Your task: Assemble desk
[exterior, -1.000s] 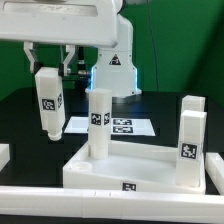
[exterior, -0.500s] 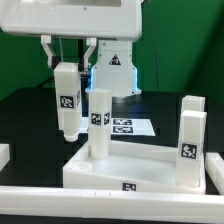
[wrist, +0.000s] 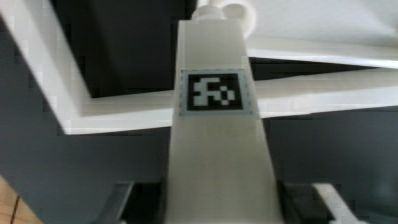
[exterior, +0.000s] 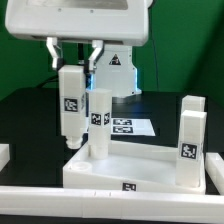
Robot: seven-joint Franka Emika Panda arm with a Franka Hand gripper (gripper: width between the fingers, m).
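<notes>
One leg (exterior: pixel 71 100) clamped upright in my gripper (exterior: pixel 72 60), hanging just above the desk top (exterior: pixel 140 160). Three more legs (exterior: pixel 98 122) stand on that top, the nearest just beside mine.

No words or numbers can be read; only black-and-white square tags mark the leg blocks (exterior: pixel 72 103), desk top (exterior: pixel 128 185) and marker board (exterior: pixel 128 127).
</notes>
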